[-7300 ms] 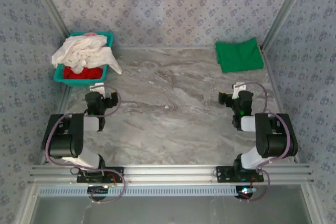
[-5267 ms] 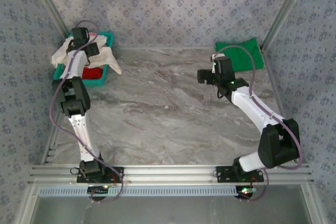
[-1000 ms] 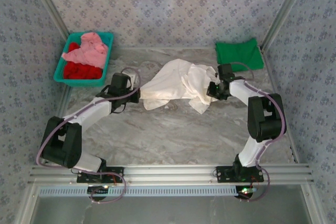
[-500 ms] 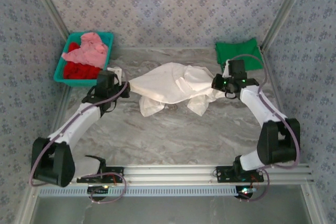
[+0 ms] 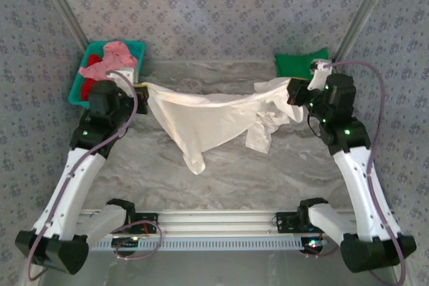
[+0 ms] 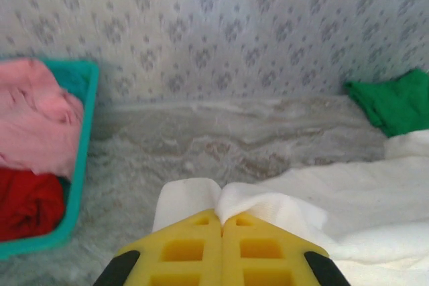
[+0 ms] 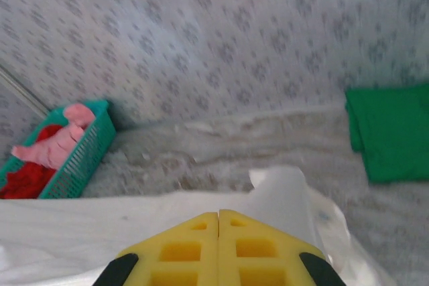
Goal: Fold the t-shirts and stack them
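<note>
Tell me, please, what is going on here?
Both arms hold the cream-white t-shirt stretched between them, the left hand shut on one edge, the right hand on the other. Its middle sags toward the table. The green t-shirt lies folded far right; the pink t-shirt and the red t-shirt sit in the teal basket.

Floral walls [image 5: 221, 5] — marbled table [image 5: 221, 179]

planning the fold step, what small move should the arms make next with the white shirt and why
Probably lift both arms higher together to spread the white shirt out. The left gripper and right gripper each pinch an edge, and the shirt hangs stretched between them, sagging in the middle, not yet spread.
</note>
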Action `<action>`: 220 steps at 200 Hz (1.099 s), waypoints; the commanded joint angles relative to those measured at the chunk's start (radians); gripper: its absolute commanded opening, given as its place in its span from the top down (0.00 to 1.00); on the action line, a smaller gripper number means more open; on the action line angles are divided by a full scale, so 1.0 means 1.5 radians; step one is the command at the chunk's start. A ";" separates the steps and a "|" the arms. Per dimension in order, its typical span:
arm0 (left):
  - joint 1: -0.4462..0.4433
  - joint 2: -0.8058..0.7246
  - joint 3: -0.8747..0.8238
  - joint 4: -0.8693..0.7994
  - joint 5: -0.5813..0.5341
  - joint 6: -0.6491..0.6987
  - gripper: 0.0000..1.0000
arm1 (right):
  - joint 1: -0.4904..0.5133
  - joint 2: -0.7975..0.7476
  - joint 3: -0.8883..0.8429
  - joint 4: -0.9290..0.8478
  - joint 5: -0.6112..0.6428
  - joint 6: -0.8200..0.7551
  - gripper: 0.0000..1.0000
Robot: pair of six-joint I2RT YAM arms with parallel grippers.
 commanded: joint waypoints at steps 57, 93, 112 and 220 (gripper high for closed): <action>-0.018 -0.078 0.207 -0.149 0.125 0.047 1.00 | 0.094 -0.133 0.169 -0.118 0.133 -0.092 1.00; -0.036 -0.058 0.313 -0.189 0.140 0.038 1.00 | 0.095 -0.091 0.285 -0.166 0.153 -0.110 1.00; -0.036 -0.016 0.378 -0.233 0.099 0.043 1.00 | 0.095 -0.021 0.375 -0.203 0.176 -0.130 1.00; 0.190 0.446 0.452 -0.133 0.177 0.014 1.00 | 0.007 0.724 0.896 -0.158 0.107 -0.121 1.00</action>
